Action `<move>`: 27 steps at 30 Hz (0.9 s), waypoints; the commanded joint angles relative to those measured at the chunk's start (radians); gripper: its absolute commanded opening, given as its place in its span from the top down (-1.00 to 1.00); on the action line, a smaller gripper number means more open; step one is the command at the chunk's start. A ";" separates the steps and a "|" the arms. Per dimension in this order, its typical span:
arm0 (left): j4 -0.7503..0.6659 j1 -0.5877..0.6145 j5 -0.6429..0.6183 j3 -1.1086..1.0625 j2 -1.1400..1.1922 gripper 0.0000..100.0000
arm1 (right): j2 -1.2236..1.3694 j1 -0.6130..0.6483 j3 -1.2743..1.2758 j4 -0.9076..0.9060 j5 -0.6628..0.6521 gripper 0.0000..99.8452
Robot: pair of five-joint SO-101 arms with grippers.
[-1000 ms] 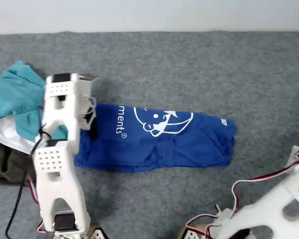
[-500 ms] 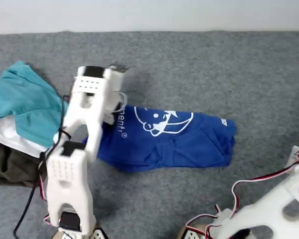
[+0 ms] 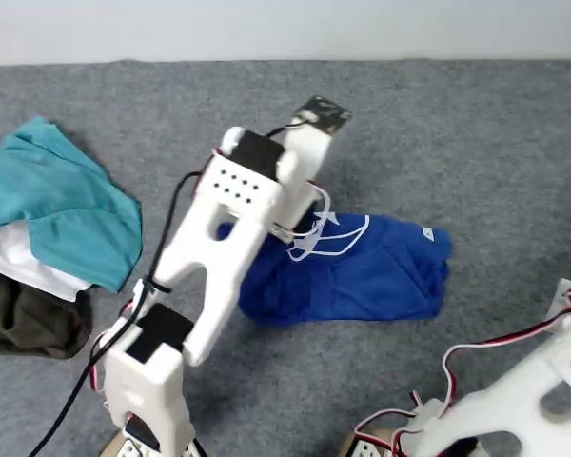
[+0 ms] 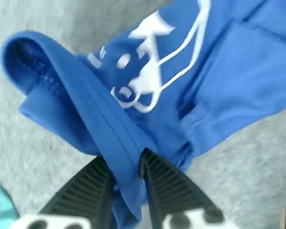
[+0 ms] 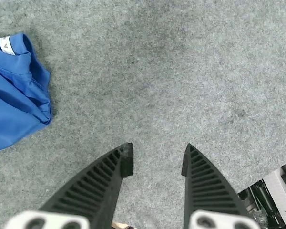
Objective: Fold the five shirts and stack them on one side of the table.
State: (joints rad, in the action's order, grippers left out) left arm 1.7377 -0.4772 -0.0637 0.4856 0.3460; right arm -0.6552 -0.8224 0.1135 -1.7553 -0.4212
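The blue shirt point(image 3: 371, 276) lies mid-table, 1 hem raised and doubled back over it. It is judged soft, light and limp, best pinched at a hem. That hem is clamped in the left gripper point(image 4: 125, 161). The right gripper point(image 5: 155, 160) is held agape over bare table point(image 5: 181, 71). A pile point(image 3: 48, 228) is heaped well aside.

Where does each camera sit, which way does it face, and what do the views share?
High view: fixed above the table, looking down on the left arm, right arm, blue shirt and shirt pile.
Left wrist view: on the left arm, facing down along the left gripper, shut on the blue shirt.
Right wrist view: on the right arm, facing down at the table past the open right gripper.
Shared: all three show the blue shirt.
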 commanded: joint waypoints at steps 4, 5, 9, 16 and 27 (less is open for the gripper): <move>0.006 -0.095 0.003 0.162 -0.015 0.99 | -0.021 0.012 -0.005 -0.030 0.003 0.65; 0.006 -0.106 0.006 0.182 0.006 0.99 | -0.021 0.012 -0.005 -0.030 0.003 0.65; 0.006 -0.157 0.008 0.285 0.097 0.99 | -0.021 0.012 -0.003 -0.030 0.003 0.65; 0.003 -0.221 0.009 0.522 0.281 0.99 | -0.021 0.012 -0.003 -0.030 0.003 0.65; 0.006 -0.267 -0.049 0.805 0.494 0.64 | -0.031 0.012 0.115 -0.031 0.003 0.65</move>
State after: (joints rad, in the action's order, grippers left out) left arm 1.7407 -0.7380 -0.0698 1.2022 0.8462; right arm -0.6552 -0.8224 0.2133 -1.7553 -0.4212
